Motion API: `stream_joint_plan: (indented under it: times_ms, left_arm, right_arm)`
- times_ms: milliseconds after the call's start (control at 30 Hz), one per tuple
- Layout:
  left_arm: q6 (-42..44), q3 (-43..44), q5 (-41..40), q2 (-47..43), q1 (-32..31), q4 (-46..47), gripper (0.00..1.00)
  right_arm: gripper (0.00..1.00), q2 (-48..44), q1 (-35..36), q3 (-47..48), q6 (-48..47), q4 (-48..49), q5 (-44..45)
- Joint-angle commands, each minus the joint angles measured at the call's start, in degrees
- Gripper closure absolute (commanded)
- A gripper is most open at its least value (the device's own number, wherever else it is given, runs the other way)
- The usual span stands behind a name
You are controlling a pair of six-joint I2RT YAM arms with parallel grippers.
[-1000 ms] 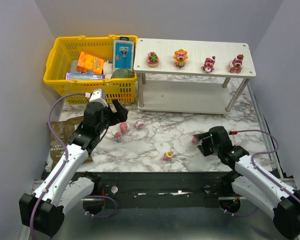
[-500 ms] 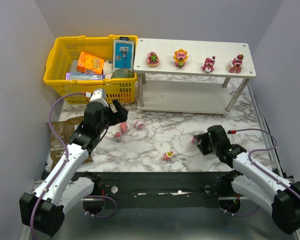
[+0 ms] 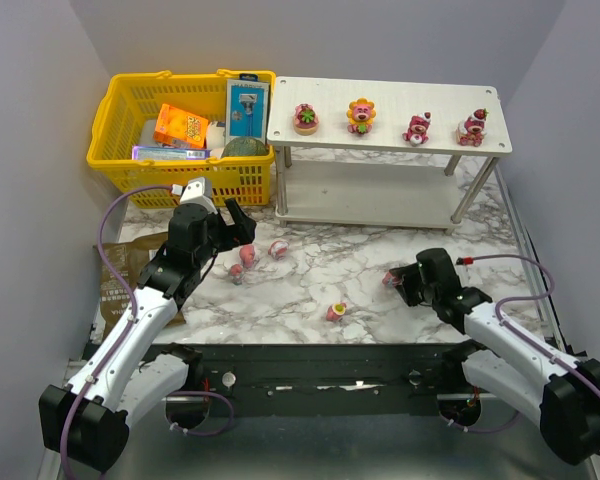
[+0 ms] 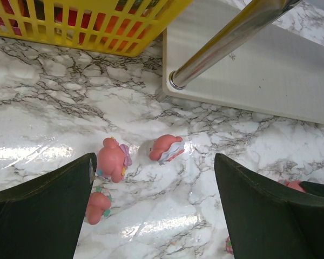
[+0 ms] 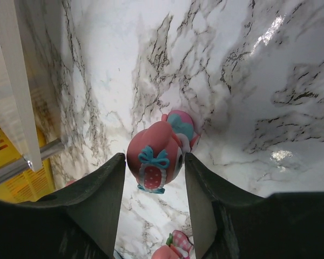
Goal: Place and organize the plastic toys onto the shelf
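Four plastic toys stand in a row on the top of the white shelf [image 3: 390,100]: a round one [image 3: 305,119], a yellow-petalled one [image 3: 360,115] and two pink bears [image 3: 416,128] [image 3: 472,128]. My right gripper [image 3: 398,282] [image 5: 154,155] is low on the marble, part open around a pink toy with a blue bow [image 5: 151,154] that rests on the table. Over a cluster of three fallen pink toys [image 4: 113,159] [image 4: 164,148] [image 4: 99,206] hovers my left gripper [image 3: 230,224] [image 4: 154,162], open wide and holding nothing. Another toy [image 3: 336,312] lies alone near the front.
A yellow mesh basket [image 3: 185,172] of packaged goods stands at the back left, touching the shelf's end. The shelf's silver leg [image 4: 232,38] and lower tier [image 3: 370,195] lie just beyond the left gripper. A brown paper bag [image 3: 120,275] sits at the left edge.
The right gripper's jaws have narrowed around the pink toy and the arm has shifted slightly lower and nearer. The left arm has stayed still.
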Motion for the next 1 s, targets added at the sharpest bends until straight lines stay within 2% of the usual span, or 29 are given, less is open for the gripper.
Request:
stream_joint_plan:
  times_ms: [0,133,500,733,967]
  left_arm:
    - [1.0,0.3,-0.5,0.1,-0.1,0.5,0.01]
    - [1.0,0.3,-0.6,0.0,-0.1,0.4,0.01]
    - [1.0,0.3,-0.9,-0.4,-0.1,0.3,0.01]
    - [1.1,0.3,-0.8,-0.6,-0.1,0.1,0.01]
    - [1.1,0.3,-0.7,-0.8,-0.1,0.1,0.01]
  right_arm:
    - [0.42,1.5,-0.7,-0.6,-1.5,1.9,1.6]
    - [0.44,2.5,-1.1,-0.4,-2.1,2.6,1.0]
    - [0.67,0.2,-1.9,0.6,-3.0,2.3,0.9]
    - [0.71,-0.3,-4.8,4.3,-4.3,-0.7,0.8]
    - [0.71,1.3,-12.1,8.6,-6.6,-1.1,-0.1]
